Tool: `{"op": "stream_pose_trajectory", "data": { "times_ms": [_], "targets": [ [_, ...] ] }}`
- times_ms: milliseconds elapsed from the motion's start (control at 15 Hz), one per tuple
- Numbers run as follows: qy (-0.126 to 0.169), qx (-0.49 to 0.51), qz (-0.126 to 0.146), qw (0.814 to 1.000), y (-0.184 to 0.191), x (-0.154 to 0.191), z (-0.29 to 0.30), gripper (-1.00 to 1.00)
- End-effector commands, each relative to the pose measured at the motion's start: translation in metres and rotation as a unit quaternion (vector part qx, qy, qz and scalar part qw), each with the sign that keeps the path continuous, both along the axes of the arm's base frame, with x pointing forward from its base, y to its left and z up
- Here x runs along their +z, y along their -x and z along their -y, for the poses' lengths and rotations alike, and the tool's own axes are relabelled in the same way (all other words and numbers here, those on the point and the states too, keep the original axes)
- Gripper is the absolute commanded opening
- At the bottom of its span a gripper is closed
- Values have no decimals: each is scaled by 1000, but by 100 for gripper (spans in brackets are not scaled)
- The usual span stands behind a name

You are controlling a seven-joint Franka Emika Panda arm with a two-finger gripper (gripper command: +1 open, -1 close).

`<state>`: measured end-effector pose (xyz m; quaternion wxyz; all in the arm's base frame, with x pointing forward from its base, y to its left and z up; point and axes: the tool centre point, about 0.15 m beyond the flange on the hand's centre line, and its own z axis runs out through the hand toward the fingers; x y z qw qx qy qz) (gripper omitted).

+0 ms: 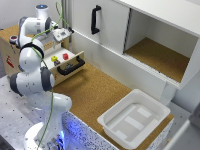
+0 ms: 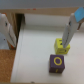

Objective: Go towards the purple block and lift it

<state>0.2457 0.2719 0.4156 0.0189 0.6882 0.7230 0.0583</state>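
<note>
**A:** Where is the small purple cube with the yellow ring on its face (image 2: 57,63)?

**B:** The wrist view shows it lying on the pale white floor of the drawer (image 2: 35,55). A yellow cube with dark markings (image 2: 62,47) sits just behind it, and the two look as if they touch at a corner, though the blur keeps me from being sure. In the exterior view I can find both cubes, though the white Franka arm (image 1: 31,65) is bent over the wooden cabinet's drawer with the black handle (image 1: 70,66) and covers part of its inside.

**A:** And the gripper (image 2: 41,30)?

**B:** Released. Its two white fingers (image 2: 74,27) stand wide apart with nothing between them, one at each side of the wrist view.

**A:** How does the purple cube lie relative to it?

**B:** Below the fingertips and off the midline, nearer the finger beside the yellow cube than the other one. Being a cube, it has no long axis to favour, so I would judge that any square-on approach will serve. The move turns on shifting sideways until the purple cube is centred between the fingers, then descending.

**A:** Any risk?

**B:** The yellow neighbour. I would guess a finger coming down on that side could nudge it or catch both cubes.
</note>
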Motion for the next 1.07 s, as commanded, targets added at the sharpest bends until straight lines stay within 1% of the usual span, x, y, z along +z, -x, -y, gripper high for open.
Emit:
{"op": "stream_pose_trajectory", "data": {
  "times_ms": [0,333,533,733,800,867,1000],
  "targets": [
    [-33,26,19,999,-19,-67,7,100],
    [-36,30,24,999,-41,-87,-8,100],
    [-36,20,6,999,-57,-102,-11,100],
    [-27,19,-13,999,-59,-109,-9,100],
    [-21,26,-19,999,-58,-111,-9,-100],
    [-18,29,-25,999,-58,-112,-9,-100],
    [-11,35,-25,999,-59,-111,-10,-100]
  ]
}}
